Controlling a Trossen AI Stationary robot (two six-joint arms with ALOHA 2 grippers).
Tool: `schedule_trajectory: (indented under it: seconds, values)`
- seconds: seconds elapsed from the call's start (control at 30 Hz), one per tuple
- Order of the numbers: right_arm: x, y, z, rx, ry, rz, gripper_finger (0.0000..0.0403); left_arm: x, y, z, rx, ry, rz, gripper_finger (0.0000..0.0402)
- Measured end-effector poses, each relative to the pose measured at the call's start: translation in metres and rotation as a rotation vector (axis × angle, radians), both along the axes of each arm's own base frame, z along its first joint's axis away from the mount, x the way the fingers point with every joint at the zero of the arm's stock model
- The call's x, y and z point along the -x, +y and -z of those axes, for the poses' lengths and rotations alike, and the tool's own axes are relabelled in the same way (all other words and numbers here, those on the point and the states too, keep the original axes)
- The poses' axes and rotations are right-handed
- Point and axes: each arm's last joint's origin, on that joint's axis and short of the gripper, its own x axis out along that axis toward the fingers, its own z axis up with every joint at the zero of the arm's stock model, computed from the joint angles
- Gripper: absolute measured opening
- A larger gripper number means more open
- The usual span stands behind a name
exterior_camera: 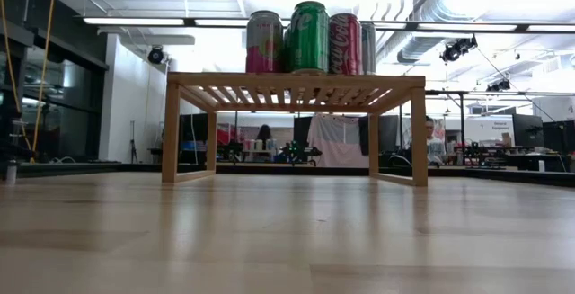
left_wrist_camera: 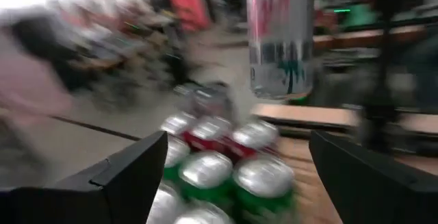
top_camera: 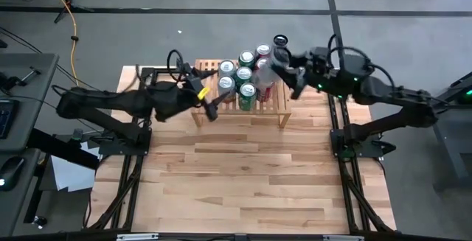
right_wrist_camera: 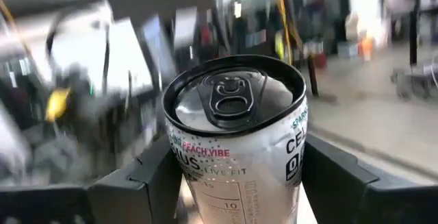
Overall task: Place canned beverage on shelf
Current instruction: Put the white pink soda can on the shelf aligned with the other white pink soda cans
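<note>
The low light-wood shelf point(top_camera: 207, 69) stands at the table's far middle on its short side legs point(exterior_camera: 171, 132). Several cans stand on its slatted top, among them a green one point(exterior_camera: 308, 38) and a red one point(exterior_camera: 344, 44). My right gripper point(top_camera: 284, 70) is above the shelf's far right corner, shut on a white-and-silver canned beverage point(right_wrist_camera: 236, 148). That can is in the air above the standing cans point(left_wrist_camera: 280, 35). My left gripper point(left_wrist_camera: 236, 176) is open by the shelf's left front point(top_camera: 210, 107), nothing between its fingers. Neither gripper shows in the low view. My right gripper pinches the can's side wall point(right_wrist_camera: 195, 176) below the rim between its two fingers point(right_wrist_camera: 147, 179), one on each side. The fingers come about level from the table's right side. The can sits upright, its pull-tab top point(right_wrist_camera: 233, 97) up, lifted clear of the shelf and the other cans.
The standing cans point(top_camera: 243, 75) fill the shelf's middle; bare slats show at its left end. A desk with gear point(top_camera: 18, 101) stands left of the table. A person point(exterior_camera: 435, 141) sits in the room far behind the table.
</note>
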Motion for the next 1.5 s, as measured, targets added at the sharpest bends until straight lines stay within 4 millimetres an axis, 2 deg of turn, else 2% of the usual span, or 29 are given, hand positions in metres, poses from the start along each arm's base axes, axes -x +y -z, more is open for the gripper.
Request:
schedule_trajectory:
  seconds: [0.2,0.33,0.5,0.57,0.73,0.83,0.9,1.07,1.2,1.5]
  values:
    - [0.038,0.007,0.02,-0.058,0.288,0.003,0.0233,0.03,0.018,-0.01,0.217,-0.053,0.203,0.0348]
    - [0.047,0.01,0.04,-0.085,0.491,0.061,0.0233,0.045,0.025,-0.022,0.235,-0.127,0.248,0.0348]
    - [0.054,0.012,0.053,-0.099,0.62,0.103,0.0233,0.061,0.028,-0.032,0.235,-0.192,0.264,0.0349]
    - [0.052,0.013,0.064,-0.102,0.58,0.107,0.0233,0.066,0.028,-0.036,0.237,-0.218,0.27,0.0349]
    - [0.062,0.013,0.11,-0.153,0.491,0.073,0.0233,0.075,0.028,-0.04,0.254,-0.251,0.273,0.0349]
    - [0.076,0.011,0.109,-0.15,0.311,0.071,0.0233,0.078,0.027,-0.042,0.262,-0.264,0.274,0.0349]
    - [0.085,0.01,0.11,-0.128,0.252,0.073,0.0233,0.079,0.028,-0.043,0.26,-0.272,0.274,0.0349]
    - [0.092,0.004,0.12,-0.078,0.252,0.025,0.0233,0.079,0.031,-0.045,0.281,-0.292,0.338,0.0349]
    - [0.09,-0.003,0.123,-0.093,0.254,-0.035,0.0233,0.08,0.039,-0.045,0.312,-0.291,0.427,0.0349]
    - [0.085,-0.028,0.127,-0.109,0.282,0.012,0.0233,0.089,0.067,-0.048,0.327,-0.311,0.496,0.0349]
